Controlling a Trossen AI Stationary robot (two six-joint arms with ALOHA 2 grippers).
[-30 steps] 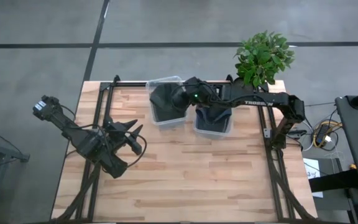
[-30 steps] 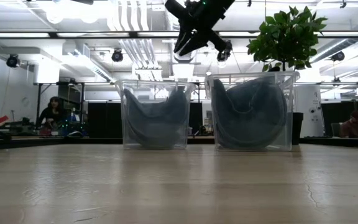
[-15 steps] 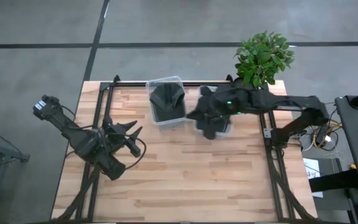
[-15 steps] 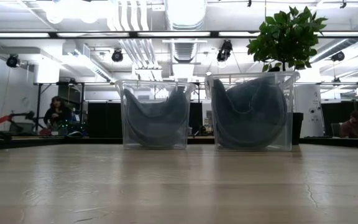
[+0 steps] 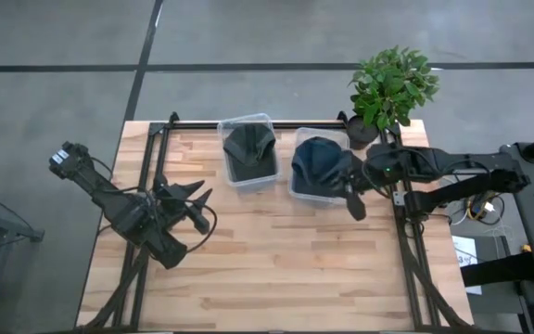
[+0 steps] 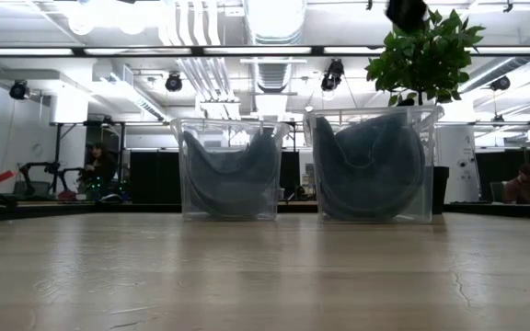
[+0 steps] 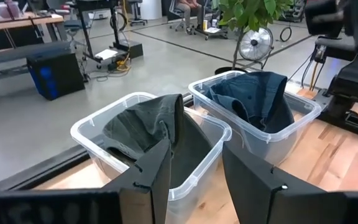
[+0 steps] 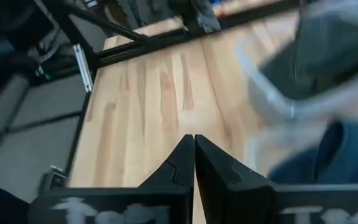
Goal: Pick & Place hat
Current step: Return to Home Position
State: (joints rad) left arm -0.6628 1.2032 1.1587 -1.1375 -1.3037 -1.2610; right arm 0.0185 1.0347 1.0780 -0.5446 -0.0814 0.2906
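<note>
Hovering just beside the near corner of the right transparent bin (image 5: 319, 172), close to the table's (image 5: 276, 269) right edge, the right gripper (image 5: 353, 202) is showing its fingers pressed together and carrying nothing. The left gripper (image 5: 197, 206) is resting near the left edge, fingers parted and empty. The blue cap (image 5: 317, 158) is lying in the right transparent bin, and the green cap (image 5: 248, 148) in the left transparent bin (image 5: 248, 176), both by the far edge.

Risk, as judged: a low swing of the right arm could be clipping that bin's rim and shifting it. One cap is lying in the left transparent bin. The low view is cutting off the arm.
</note>
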